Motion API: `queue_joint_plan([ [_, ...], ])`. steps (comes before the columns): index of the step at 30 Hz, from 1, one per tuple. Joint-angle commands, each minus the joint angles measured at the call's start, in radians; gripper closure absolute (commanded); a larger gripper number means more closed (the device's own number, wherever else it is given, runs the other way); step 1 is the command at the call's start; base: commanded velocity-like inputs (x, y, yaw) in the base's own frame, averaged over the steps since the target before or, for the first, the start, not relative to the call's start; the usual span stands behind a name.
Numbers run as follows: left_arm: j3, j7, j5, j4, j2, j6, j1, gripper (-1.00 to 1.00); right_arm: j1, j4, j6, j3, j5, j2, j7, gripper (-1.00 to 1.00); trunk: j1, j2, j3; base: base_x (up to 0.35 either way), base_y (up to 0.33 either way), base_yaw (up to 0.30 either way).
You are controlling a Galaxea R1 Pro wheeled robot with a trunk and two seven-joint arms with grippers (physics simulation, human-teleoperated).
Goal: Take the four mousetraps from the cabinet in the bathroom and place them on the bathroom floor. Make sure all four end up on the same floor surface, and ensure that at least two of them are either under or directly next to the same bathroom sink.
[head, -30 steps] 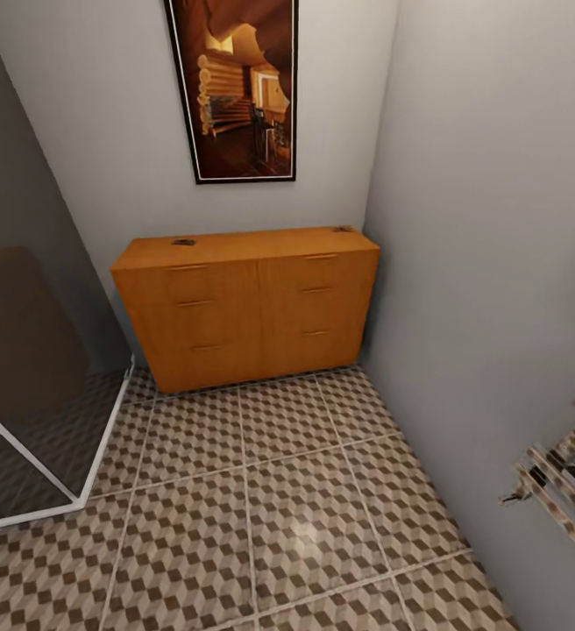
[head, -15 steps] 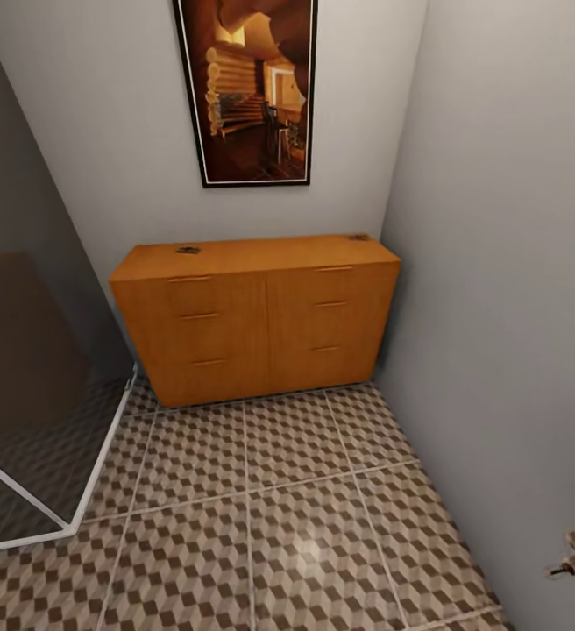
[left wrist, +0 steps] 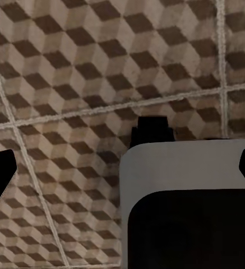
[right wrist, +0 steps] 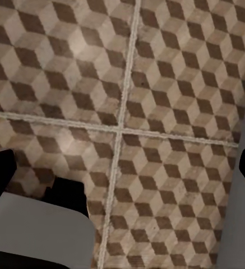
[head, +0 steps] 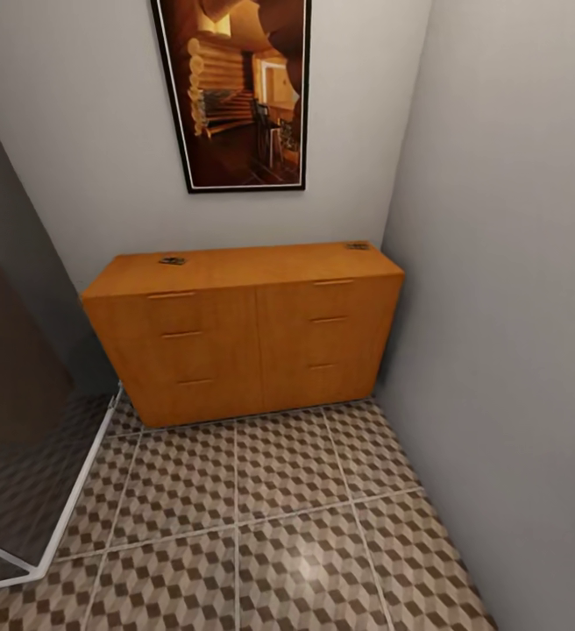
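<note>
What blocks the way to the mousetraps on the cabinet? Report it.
Nothing visible does. Open bathroom floor runs up to the cabinet. Two small dark items, likely mousetraps, lie uncovered on its top, one near the left end, one at the right back corner.

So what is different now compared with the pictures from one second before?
The camera moved, not the furniture: the view came closer. The mirrored fitting at the right edge left the frame. The cabinet, the two small objects on top, the painting and the tiled floor stayed as they were.
</note>
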Motion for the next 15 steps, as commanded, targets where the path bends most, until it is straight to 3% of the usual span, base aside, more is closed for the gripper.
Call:
queue_joint_plan([
  [1, -0.007, 0.006, 0.005, -0.005, 0.001, -0.005, -0.002, -1.00, -0.001, 0.002, -0.005, 0.008, -0.009, 0.001, -0.002, -1.00, 0.001, 0.000, -0.001, 0.336, -0.087, 0.000],
  [15, -0.007, 0.006, 0.005, -0.002, 0.003, -0.005, -0.002, -1.00, -0.001, 0.002, -0.004, 0.008, -0.011, 0.001, -0.003, -1.00, 0.001, 0.000, -0.001, 0.336, -0.085, 0.000],
])
